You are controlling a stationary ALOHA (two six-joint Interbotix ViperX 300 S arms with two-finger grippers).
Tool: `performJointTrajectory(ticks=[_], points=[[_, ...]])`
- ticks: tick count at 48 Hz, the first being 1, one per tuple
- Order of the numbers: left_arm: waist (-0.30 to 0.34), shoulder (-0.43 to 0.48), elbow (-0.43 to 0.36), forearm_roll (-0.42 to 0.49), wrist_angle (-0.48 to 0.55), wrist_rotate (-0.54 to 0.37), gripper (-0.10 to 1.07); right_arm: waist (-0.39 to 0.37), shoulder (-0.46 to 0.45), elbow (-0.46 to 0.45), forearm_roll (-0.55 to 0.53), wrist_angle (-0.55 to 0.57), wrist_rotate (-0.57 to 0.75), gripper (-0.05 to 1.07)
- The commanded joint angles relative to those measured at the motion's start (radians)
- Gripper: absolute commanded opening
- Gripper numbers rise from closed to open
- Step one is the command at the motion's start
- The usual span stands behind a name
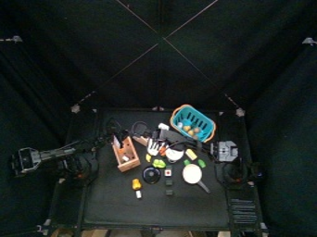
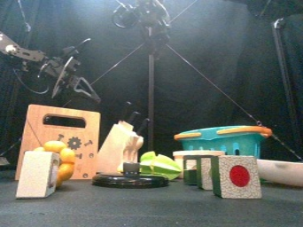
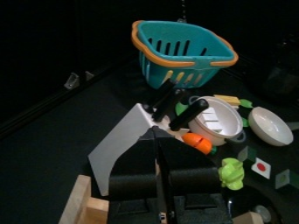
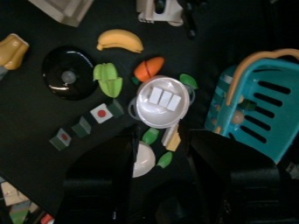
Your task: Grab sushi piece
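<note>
A white sushi piece with a red centre [image 2: 236,176] stands at the front right of the table, with a green-rimmed piece [image 2: 199,168] beside it. In the right wrist view the red-dot piece [image 4: 103,112] lies next to two dark green pieces [image 4: 70,133]. It also shows in the left wrist view [image 3: 260,166]. My right gripper [image 4: 163,175] is open and empty, high over the table's right side [image 1: 217,151], apart from the sushi. My left gripper [image 2: 73,78] hangs raised at the left [image 1: 96,142], closed and empty, left of the knife block [image 2: 119,146].
A teal basket [image 1: 190,118] stands at the back right. A wooden box, a black plate [image 2: 130,181], green toy food [image 2: 157,164], a white bowl [image 2: 279,170] and a white open pot [image 4: 162,99] crowd the table's middle.
</note>
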Motion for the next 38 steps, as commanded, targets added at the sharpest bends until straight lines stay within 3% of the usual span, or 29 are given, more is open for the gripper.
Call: performJointTrajectory(ticks=[1,7,14,18,23,30,38], points=[[-0.037,0.002,-0.009,0.049,-0.005,0.005,0.26,0.017,-0.137,0.144,-0.012,-0.106,0.055,0.78],[-0.222,0.002,-0.015,0.268,-0.005,-0.003,0.26,0.074,-0.322,0.476,-0.02,-0.362,0.207,0.78],[-0.321,0.009,-0.041,0.23,-0.011,0.0,0.32,0.138,-0.548,0.89,-0.129,-0.815,0.442,0.78],[-0.333,0.051,-0.054,0.221,-0.012,-0.002,0.43,0.146,-0.638,1.097,-0.232,-1.08,0.523,0.78],[-0.365,0.143,-0.092,0.219,-0.012,-0.002,0.61,0.144,-0.739,1.296,-0.359,-1.321,0.583,0.78],[-0.416,0.319,-0.19,0.201,-0.012,-0.002,0.83,0.126,-0.853,1.506,-0.394,-1.509,0.583,0.78],[-0.423,0.457,-0.31,0.198,-0.006,-0.005,0.83,0.049,-0.93,1.534,-0.359,-1.646,0.58,0.78]])
